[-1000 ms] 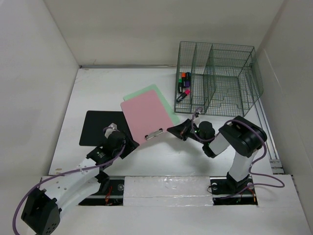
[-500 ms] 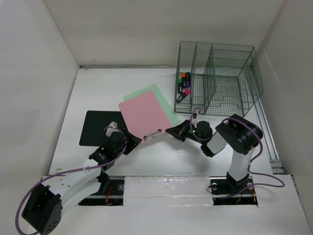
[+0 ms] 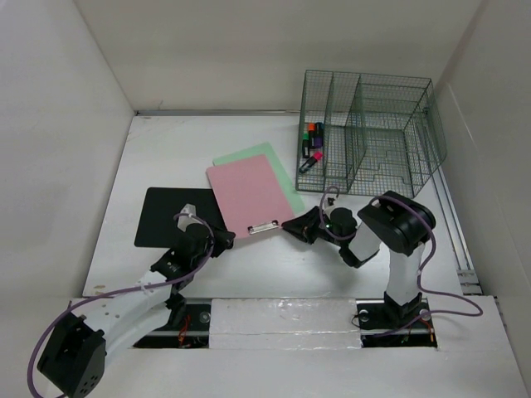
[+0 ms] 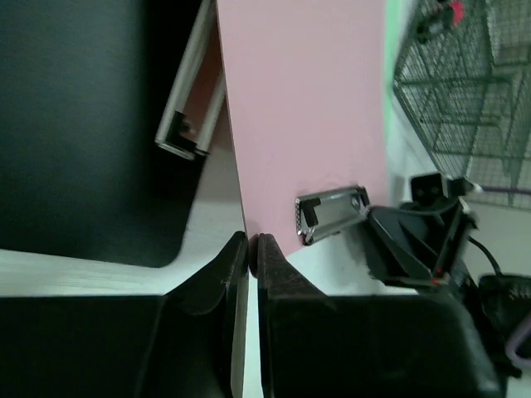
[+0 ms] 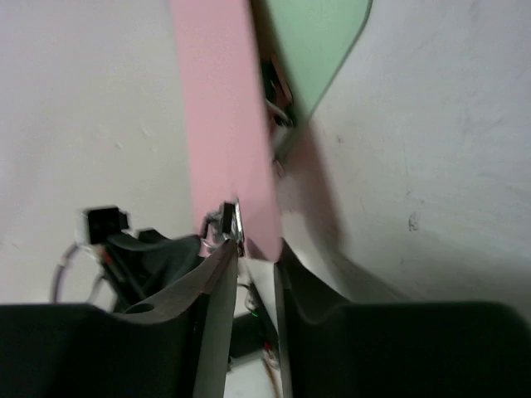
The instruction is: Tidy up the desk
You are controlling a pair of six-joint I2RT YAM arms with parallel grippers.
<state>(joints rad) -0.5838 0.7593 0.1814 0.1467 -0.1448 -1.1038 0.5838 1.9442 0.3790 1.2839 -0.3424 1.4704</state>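
Top view: the bench (image 3: 166,157) is the big white surface inside the white walls and carries everything. The pink clipboard (image 3: 249,195) sits skewed mid-bench, overlapping a green clipboard (image 3: 278,159), with a black pad (image 3: 166,217) just to its left. The left gripper (image 3: 224,239) is at its near-left corner and the right gripper (image 3: 292,225) at its near-right corner, with the metal clip (image 3: 264,225) between them. The green wire rack (image 3: 369,133) stands far right, with markers (image 3: 311,141) in its left compartment. My read is that the board is thin and flat, so it's being taken at two corners of the clip end to keep it from twisting. It's likely headed for a rack slot.

Left wrist: the jaws are closed on the pink corner, pinching only the thin edge. A silver bar (image 4: 191,108) on the black pad shows just beside the pink edge, so the board looks tipped up on that side.

Right wrist: a finger sits on each side of the pink edge. I can't tell whether it's clamped or slack. If it's slack, the left pinch alone carries the load and the board could pivot.
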